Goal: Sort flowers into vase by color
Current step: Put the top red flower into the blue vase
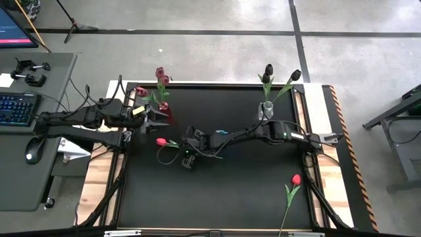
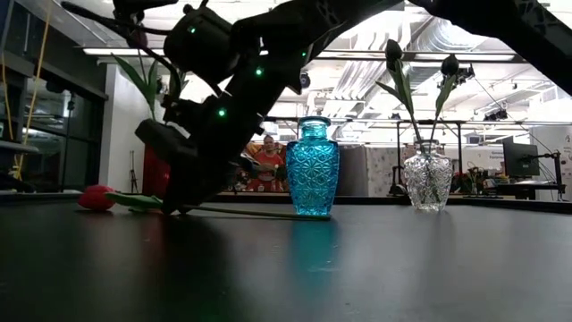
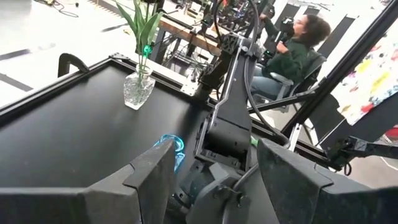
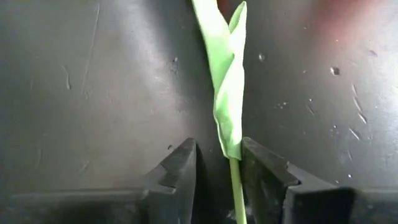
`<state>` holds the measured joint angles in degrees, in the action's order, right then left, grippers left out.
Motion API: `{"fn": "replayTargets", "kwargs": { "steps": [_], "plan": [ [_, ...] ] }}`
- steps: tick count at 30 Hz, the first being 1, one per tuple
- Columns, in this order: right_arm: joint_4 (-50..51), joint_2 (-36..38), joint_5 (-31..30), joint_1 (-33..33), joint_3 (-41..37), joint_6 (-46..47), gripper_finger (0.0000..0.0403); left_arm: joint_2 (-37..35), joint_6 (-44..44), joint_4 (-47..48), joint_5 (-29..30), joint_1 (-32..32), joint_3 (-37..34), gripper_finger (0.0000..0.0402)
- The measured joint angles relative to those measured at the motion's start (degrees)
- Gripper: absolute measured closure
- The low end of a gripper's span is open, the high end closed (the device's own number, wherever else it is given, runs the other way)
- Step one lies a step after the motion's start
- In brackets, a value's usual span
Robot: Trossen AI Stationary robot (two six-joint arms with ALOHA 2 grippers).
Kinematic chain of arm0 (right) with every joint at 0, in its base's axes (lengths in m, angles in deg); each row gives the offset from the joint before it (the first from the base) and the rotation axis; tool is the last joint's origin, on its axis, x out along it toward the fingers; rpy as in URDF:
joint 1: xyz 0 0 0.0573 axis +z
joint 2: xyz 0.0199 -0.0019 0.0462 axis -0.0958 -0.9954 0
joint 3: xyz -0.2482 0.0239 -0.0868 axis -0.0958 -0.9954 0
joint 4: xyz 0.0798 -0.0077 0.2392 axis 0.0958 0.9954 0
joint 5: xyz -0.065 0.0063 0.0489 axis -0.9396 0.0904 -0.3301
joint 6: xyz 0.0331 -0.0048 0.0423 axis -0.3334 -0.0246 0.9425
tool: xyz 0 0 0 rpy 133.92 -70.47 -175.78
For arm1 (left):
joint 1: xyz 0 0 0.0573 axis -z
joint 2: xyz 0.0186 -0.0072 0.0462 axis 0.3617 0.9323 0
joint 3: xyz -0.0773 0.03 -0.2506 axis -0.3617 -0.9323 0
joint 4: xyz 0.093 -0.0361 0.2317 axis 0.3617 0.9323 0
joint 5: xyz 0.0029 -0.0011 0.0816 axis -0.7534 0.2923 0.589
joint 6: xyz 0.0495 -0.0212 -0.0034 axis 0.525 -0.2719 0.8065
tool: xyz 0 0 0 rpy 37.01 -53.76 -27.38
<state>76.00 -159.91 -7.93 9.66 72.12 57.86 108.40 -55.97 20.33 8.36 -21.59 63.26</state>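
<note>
A red tulip (image 1: pixel 162 141) lies flat on the black table, head toward the left edge (image 2: pixel 94 197). My right gripper (image 4: pixel 217 155) is open and points down, a finger on each side of the tulip's thin stem (image 4: pixel 235 180) just below a green leaf (image 4: pixel 227 81). My left gripper (image 3: pixel 214 168) is open and empty, waiting by the red vase (image 1: pixel 164 113) that holds pink-maroon tulips (image 1: pixel 161 76). Near-black tulips (image 1: pixel 279 76) stand in a clear vase (image 2: pixel 426 179). A teal vase (image 2: pixel 312 165) stands between the two. Another red tulip (image 1: pixel 295 180) lies near the right front corner. My right gripper stands astride the stem (image 4: pixel 236 186) from above, fingers across it and fingertips close to the table. The stem lies nearer one finger (image 4: pixel 264 171) than the other. I cannot tell whether that finger touches it.
The right arm (image 1: pixel 263 131) stretches from the table's right side across the middle, passing in front of the teal vase. A raised rim (image 1: pixel 217 84) edges the table. Bare black surface lies toward the near edge. A seated person (image 3: pixel 298 50) is beyond the table.
</note>
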Motion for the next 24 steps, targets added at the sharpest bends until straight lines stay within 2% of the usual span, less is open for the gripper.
{"fn": "replayTargets", "kwargs": {
  "steps": [3,5,7,11,17,21,24],
  "plan": [
    [0.31,0.3,0.47,-0.02,0.06,-0.17,0.0318,0.0,0.03,-0.08,0.0,0.0,0.0,0.0188],
    [0.43,0.59,1.59,-0.02,0.04,-0.31,0.0365,0.0,0.02,-0.33,0.02,0.0,0.0,0.0188],
    [0.97,1.55,3.51,-0.13,-0.13,-0.66,0.0391,0.0,0.02,-0.79,0.04,0.0,0.0,0.0188],
    [2.24,6.04,6.75,0.03,0.06,-1.6,0.0398,-0.19,0.07,-2.39,0.04,0.0,0.0,0.0188],
    [8.45,16.03,9.28,-0.45,0.01,-9.41,0.0401,-3.94,1.14,-5.41,-0.22,-0.02,-0.02,0.0188],
    [6.65,24.85,7.33,-1.25,-3.35,-10.69,0.0402,-7.14,1.74,-8.79,1.32,-0.02,-0.04,0.0188],
    [0.11,33.91,3.2,-1.85,-11.25,-10.01,0.0402,-8.83,2.23,-10.36,2.76,-0.03,-0.02,0.0188]
  ]
}}
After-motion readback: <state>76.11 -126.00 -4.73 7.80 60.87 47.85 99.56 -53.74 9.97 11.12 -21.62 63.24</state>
